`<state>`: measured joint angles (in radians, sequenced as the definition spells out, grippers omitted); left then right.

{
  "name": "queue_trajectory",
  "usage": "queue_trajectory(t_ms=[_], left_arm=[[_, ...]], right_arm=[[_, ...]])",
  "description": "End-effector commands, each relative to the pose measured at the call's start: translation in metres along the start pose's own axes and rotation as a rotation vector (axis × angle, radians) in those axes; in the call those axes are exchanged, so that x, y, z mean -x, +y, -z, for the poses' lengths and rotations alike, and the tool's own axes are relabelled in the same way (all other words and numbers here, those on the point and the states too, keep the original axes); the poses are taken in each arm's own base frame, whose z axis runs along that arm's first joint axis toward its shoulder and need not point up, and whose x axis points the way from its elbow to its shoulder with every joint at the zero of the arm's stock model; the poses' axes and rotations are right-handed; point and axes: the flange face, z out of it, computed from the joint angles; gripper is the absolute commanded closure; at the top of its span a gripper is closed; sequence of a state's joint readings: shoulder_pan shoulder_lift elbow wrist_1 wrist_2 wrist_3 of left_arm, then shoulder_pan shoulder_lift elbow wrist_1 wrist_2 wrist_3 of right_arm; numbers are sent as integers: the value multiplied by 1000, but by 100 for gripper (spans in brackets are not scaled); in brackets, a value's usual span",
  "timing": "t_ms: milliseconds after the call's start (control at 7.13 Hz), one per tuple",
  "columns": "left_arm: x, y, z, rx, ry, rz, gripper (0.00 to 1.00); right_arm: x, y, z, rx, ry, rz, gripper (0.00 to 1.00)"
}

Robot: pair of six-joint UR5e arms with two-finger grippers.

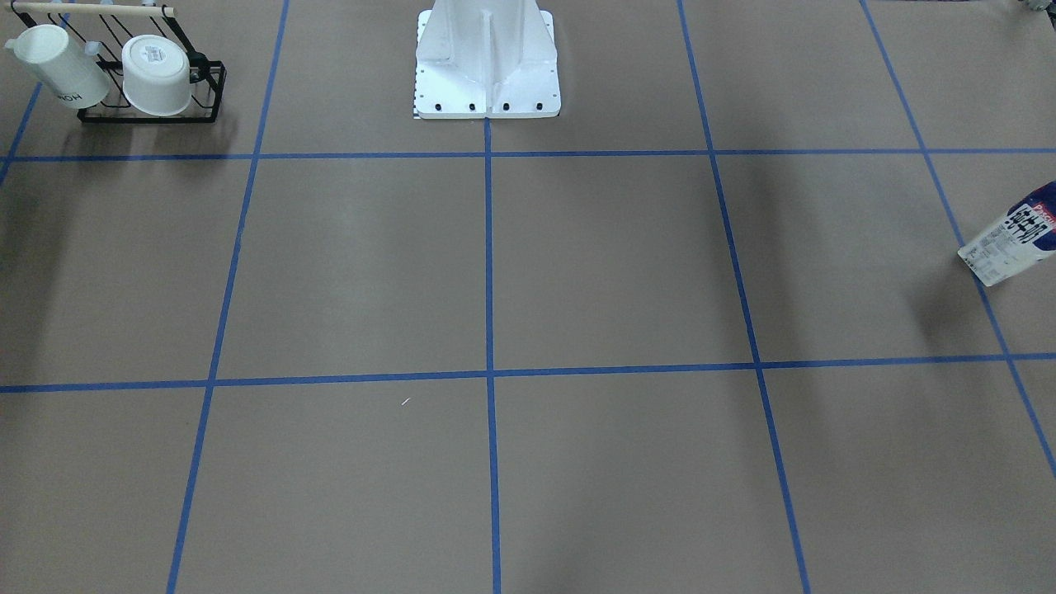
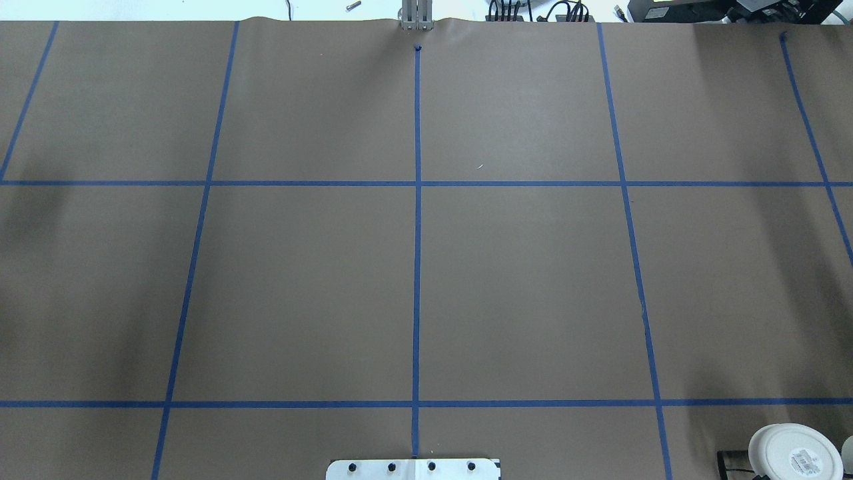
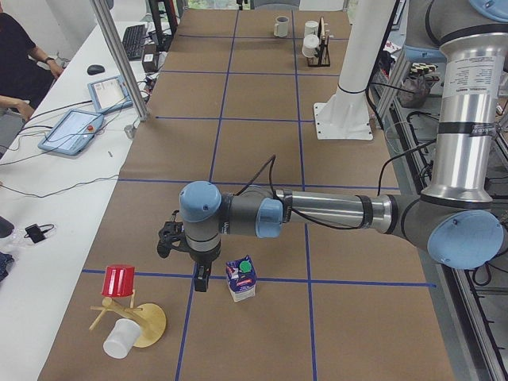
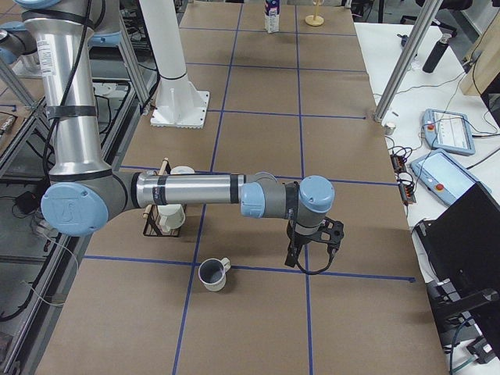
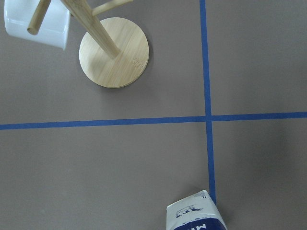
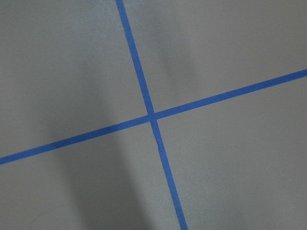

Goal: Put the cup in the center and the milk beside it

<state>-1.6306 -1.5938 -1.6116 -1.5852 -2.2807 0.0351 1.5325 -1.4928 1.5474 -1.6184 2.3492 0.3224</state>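
Two task things stand at opposite ends of the brown paper-covered worktop, which blue tape lines divide into squares. The small white cup with a loop handle and a dark grey inside stands upright, mouth up, at the robot's right end, just beside a tape line. It is near a black wire rack that carries a wide white tub-like cup and a white cup with dark lettering. The right pincer hangs over the worktop near the small white cup but apart from it, pointing down — whether its jaws are wide or narrow cannot be told. The white and dark-blue milk carton with a round green cap stands upright at the robot's left end, on a tape line. The left pincer hangs just beside the carton without touching it — its state likewise cannot be told. Near the carton stands a wooden mug tree with a round base, bearing a red cup and a plain white cup. The white robot pedestal stands on the central tape line.
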Motion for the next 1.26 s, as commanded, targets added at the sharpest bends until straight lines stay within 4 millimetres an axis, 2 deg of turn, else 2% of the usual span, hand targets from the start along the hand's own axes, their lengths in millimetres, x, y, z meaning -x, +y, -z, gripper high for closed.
queue_trajectory(t_ms=[0, 421, 1122], left_arm=[[-1, -2, 2, -3, -1, -3, 2], [-5, -4, 6, -9, -2, -8, 2], [-3, -3, 4, -8, -1, -7, 2]], right_arm=[[1, 0, 1, -2, 0, 0, 0], [1, 0, 1, -1, -1, 0, 0], [17, -2, 15, -27, -15, 27, 0]])
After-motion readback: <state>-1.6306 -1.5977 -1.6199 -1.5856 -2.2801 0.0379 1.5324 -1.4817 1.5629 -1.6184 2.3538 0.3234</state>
